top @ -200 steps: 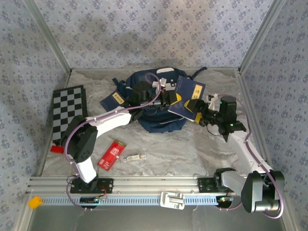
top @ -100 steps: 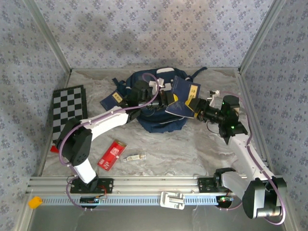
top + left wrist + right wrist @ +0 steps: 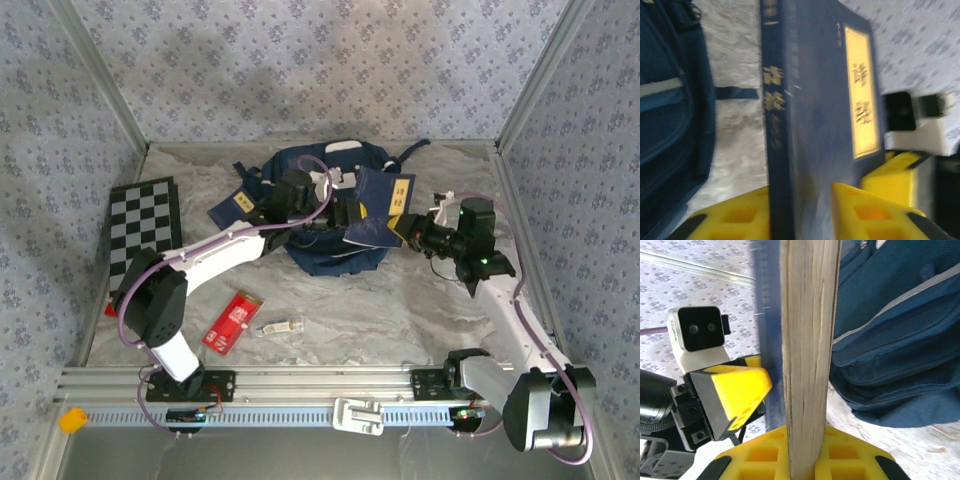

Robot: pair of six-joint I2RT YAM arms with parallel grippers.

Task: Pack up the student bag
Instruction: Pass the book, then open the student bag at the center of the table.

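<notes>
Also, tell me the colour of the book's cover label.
Yellow label, clearest in the left wrist view.

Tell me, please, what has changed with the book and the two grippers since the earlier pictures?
The right gripper, open before, closed on the navy book and took hold of it. The left gripper sits at the book's other edge; whether it has let go, I cannot tell. The book shifted slightly left, toward the student bag. The student bag, checkerboard and red packet stayed put.

The right end effector (image 3: 403, 228) grips a blue book (image 3: 383, 198) over the student bag (image 3: 325, 260).
</notes>
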